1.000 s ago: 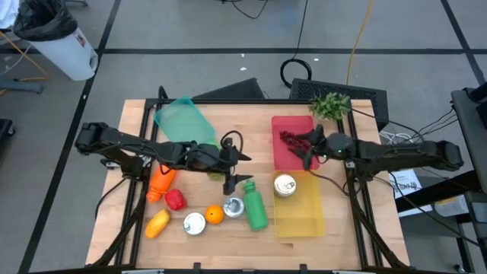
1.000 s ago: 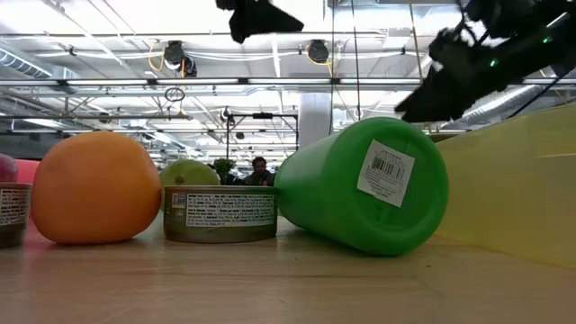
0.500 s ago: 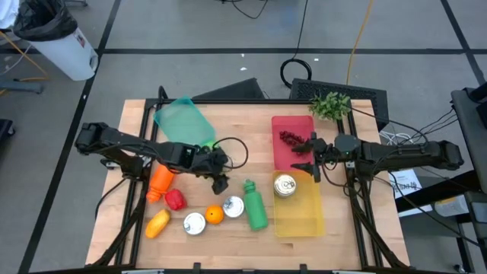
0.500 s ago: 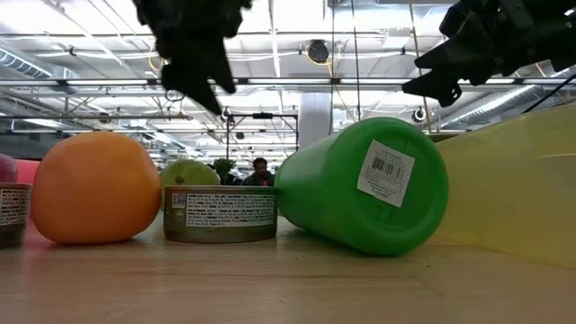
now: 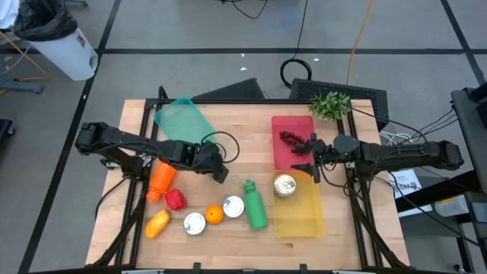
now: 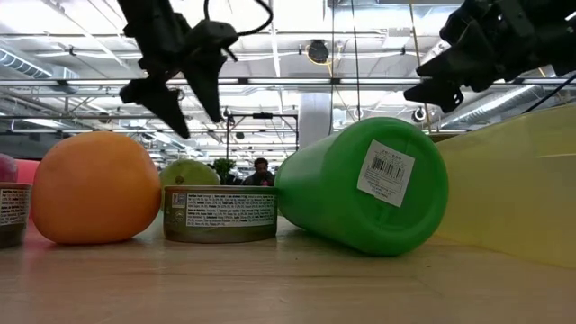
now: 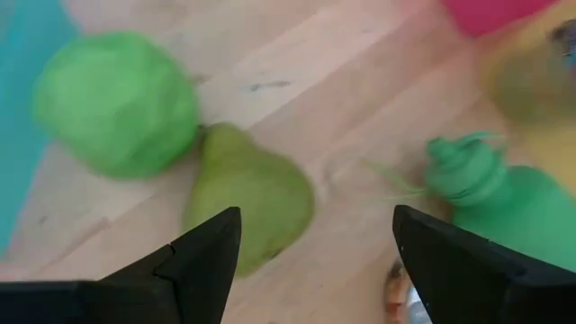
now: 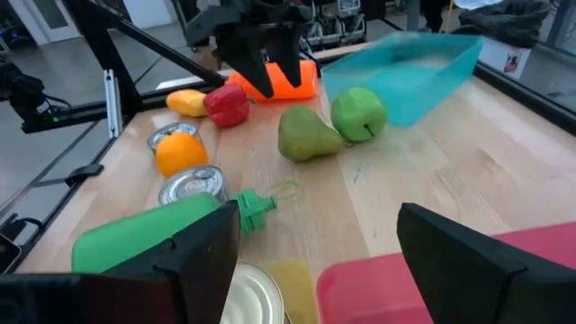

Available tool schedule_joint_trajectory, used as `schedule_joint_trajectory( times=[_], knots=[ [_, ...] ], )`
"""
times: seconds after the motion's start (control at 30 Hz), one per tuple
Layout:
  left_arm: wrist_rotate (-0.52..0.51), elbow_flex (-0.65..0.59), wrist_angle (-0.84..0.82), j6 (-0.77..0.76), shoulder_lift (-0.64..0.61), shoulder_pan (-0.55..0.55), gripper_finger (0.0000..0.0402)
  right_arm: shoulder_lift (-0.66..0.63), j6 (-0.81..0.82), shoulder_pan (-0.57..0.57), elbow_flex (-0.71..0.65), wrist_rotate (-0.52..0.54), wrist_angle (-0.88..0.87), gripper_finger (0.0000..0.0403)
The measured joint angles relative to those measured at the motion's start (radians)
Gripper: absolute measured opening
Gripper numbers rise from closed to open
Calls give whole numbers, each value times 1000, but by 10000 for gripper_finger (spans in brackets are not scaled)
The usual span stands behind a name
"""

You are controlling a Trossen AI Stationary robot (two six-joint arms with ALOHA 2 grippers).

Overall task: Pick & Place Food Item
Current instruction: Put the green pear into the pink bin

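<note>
High view takes in the whole wooden bench [image 5: 251,129], and both dark arms reach in over it from either side. On its right half lies a yellow tray [image 5: 300,209] at the near side, with a tin can [image 5: 284,185] sitting in its far end, and a red tray [image 5: 289,137] just beyond it holding a dark red bunch [image 5: 290,138] that I cannot identify. A teal bin [image 5: 181,120] lies at the far left.

Next in size, a green bottle [image 5: 254,204] lies on its side near the middle, cap end pointing away from the near edge. Left of it along the near edge sit a can [image 5: 233,206], an orange [image 5: 214,215], another can [image 5: 195,223] and a yellow fruit [image 5: 157,223]; a red pepper [image 5: 175,199] and an orange bottle lie just beyond those.

The left tool [image 5: 218,170] hangs above the middle of the bench, its two fingers spread apart and holding nothing. Straight below it, the left wrist view shows a green pear [image 7: 249,196] on the wood, touching a green apple [image 7: 117,103] that lies beside the teal bin.

The right tool [image 5: 310,158] hovers where the red and yellow trays meet, just beyond the tin can, fingers apart and empty.
</note>
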Motion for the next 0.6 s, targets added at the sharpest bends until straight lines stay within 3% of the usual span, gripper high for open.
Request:
schedule_joint_trajectory(
  times=[0.4, 0.6],
  knots=[
    [24, -90, -7, -195, 53, 17, 301, 0, 1, 0, -3, 1, 13, 281],
    [42, -89, 99, -181, 70, 47, 301, 0, 2, -1, -3, 1, 19, 281]
  ],
)
